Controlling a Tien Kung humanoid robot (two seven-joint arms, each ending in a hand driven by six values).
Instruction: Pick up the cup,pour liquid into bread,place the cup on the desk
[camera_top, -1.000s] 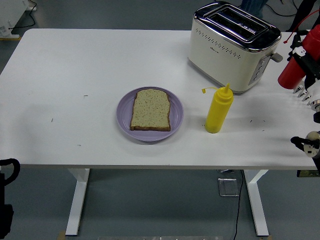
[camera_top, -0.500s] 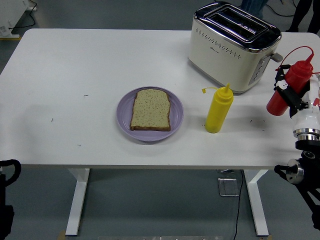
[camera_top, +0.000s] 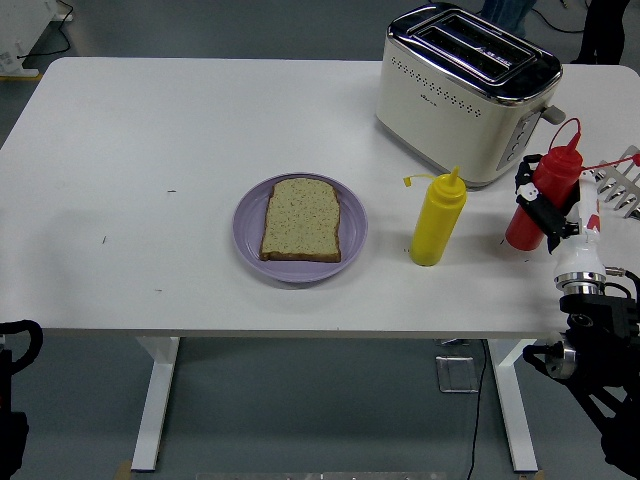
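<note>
Two bottles we count: red and yellow.
Red bottle (camera_top: 540, 205): right table edge, tilted, nozzle up and slightly right.
Right hand (camera_top: 556, 215): clamped around it.
Bread (camera_top: 301, 219): on purple plate (camera_top: 352, 228).
Left arm (camera_top: 12, 390): we cannot tell its fingers; cut off.

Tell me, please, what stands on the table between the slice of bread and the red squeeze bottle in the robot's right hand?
In the head view, the yellow squeeze bottle stands upright between the bread and the red squeeze bottle.
</note>
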